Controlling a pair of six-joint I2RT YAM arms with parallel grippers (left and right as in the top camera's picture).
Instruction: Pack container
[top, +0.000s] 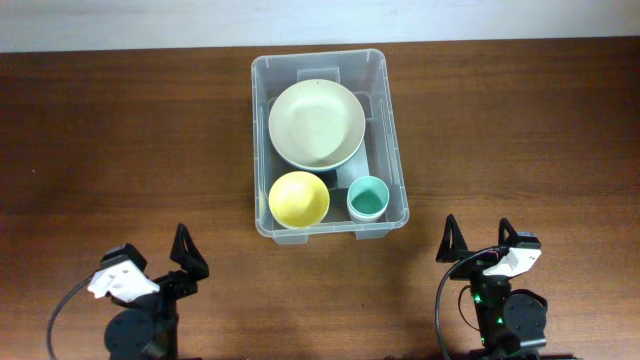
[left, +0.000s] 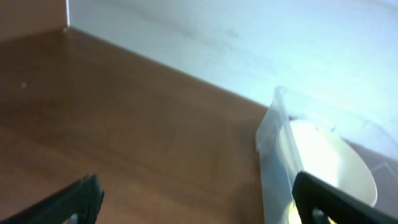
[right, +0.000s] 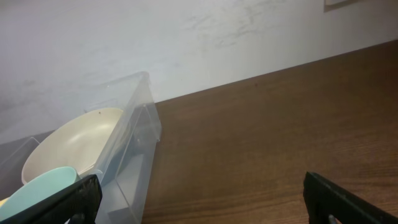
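Overhead: container (top: 320, 56) sitting centre on tabletop (top: 120, 130); cream bowl (top: 316, 124), yellow bowl (top: 299, 198), teal cup (top: 368, 197) lying side-by-side inside to fit; left claw (top: 155, 255) & right claw (top: 478, 240) hanging apart, empty, clear, left still moving, right parked. Prob. packing done.

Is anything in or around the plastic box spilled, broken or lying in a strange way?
Nothing stands out. The large bowl, yellow bowl and green cup all sit open side up inside the container; no spill shows.
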